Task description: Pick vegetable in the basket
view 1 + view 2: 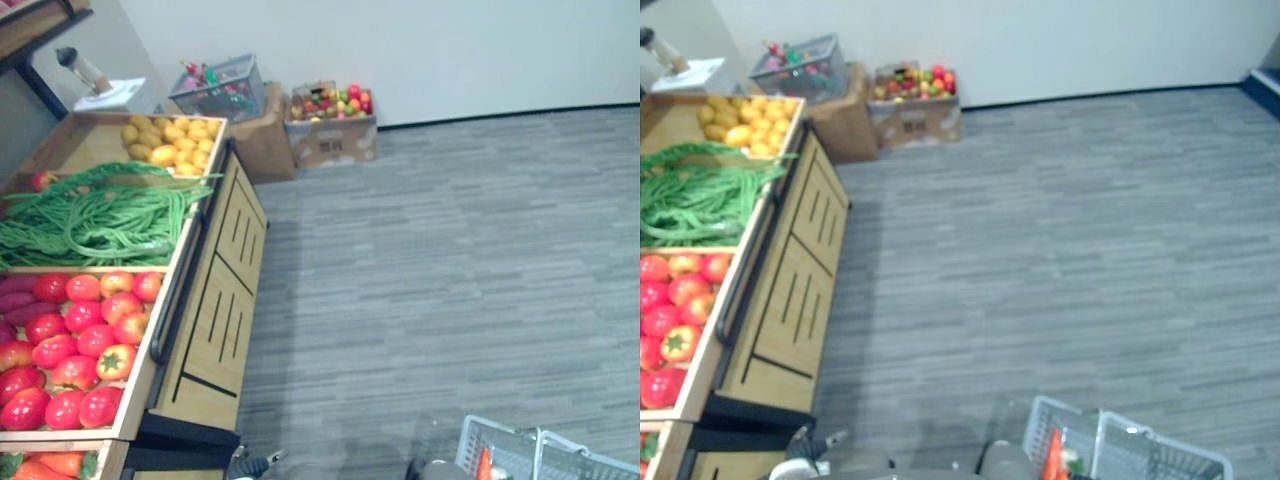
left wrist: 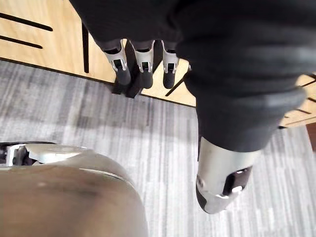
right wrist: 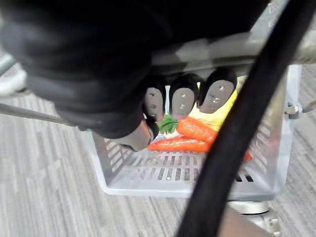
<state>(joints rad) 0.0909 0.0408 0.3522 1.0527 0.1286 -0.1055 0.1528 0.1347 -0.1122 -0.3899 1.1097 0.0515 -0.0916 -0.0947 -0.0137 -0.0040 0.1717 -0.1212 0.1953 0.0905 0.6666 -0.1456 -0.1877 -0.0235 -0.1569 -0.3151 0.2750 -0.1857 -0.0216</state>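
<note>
My right hand (image 3: 182, 101) is shut on the grey handle (image 3: 207, 52) of a pale plastic basket (image 3: 163, 182), which hangs at my lower right (image 1: 560, 455). Inside lie orange carrots (image 3: 197, 129) with green tops and something yellow (image 3: 217, 116). My left hand (image 2: 144, 69) hangs open and holds nothing, its fingers relaxed next to the wooden side of the produce stand (image 1: 215, 320). The stand's bins hold red tomatoes (image 1: 80, 340), green beans (image 1: 100, 220), yellow fruit (image 1: 170, 140) and carrots (image 1: 50, 465).
The stand runs along my left with a dark rail (image 1: 170, 300) on its edge. A cardboard box (image 1: 330, 135) of mixed fruit and another with a grey plastic bin on top sit against the far wall. Grey carpet (image 1: 450, 270) spreads out to the right.
</note>
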